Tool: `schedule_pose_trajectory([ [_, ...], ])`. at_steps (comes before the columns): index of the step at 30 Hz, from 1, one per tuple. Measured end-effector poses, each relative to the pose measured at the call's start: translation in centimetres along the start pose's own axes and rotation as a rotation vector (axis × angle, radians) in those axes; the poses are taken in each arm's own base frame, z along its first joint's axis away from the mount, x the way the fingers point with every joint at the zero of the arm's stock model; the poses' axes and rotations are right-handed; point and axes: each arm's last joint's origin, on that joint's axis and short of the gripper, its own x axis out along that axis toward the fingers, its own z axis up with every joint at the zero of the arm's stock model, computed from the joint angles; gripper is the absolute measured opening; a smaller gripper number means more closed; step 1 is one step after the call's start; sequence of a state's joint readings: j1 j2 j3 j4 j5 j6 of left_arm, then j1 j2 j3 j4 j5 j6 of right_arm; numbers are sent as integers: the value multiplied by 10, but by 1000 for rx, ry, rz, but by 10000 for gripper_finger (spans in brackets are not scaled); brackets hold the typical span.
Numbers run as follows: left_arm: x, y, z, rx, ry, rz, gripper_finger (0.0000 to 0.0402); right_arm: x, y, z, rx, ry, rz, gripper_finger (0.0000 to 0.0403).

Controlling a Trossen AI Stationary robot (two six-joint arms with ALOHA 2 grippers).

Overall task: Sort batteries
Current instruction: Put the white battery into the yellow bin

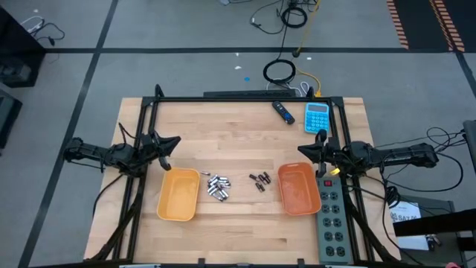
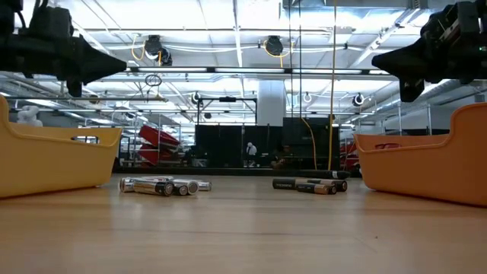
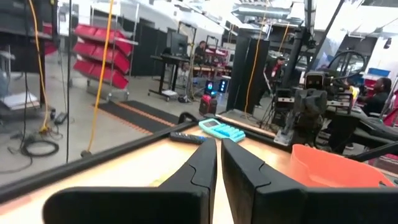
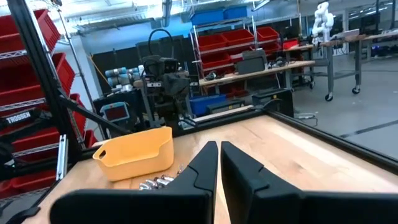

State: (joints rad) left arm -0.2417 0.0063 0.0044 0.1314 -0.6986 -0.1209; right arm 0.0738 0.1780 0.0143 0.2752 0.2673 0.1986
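Silver batteries [image 1: 217, 187] lie loose on the table [image 1: 238, 231], just right of the yellow tray [image 1: 178, 195]. Dark batteries [image 1: 259, 180] sit farther right, beside the orange tray [image 1: 299, 188]. Left gripper [image 1: 175, 141] hovers above the yellow tray's far-left corner, jaws nearly together, empty. Right gripper [image 1: 301, 148] hovers past the orange tray, jaws together, empty. Calculator [image 1: 317, 117] and remote [image 1: 282, 111] lie far right of the yellow tray.

"TROSSEN" in white, readable on dark arm link [image 4: 23, 117] in right wrist view. Print on white paper sheet [image 1: 407, 217] beyond bench's right edge too small to read.
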Motion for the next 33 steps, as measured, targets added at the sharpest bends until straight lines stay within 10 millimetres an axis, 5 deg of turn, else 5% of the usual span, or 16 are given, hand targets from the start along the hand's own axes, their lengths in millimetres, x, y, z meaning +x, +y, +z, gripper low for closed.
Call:
schedule_pose_trajectory([
  [6,0,1,-2,7,74,28,34,5,0,-5,0,46,-31,11],
  [14,9,-4,23,99,300,110,34,34,8,7,-65,174,-127,28],
  [20,35,-24,34,229,451,15,46,80,23,11,-154,340,-126,74],
  [26,69,-52,52,356,552,-55,116,126,37,14,-215,446,-112,121],
  [33,112,-77,68,456,745,-124,141,153,42,5,-277,495,-107,129],
])
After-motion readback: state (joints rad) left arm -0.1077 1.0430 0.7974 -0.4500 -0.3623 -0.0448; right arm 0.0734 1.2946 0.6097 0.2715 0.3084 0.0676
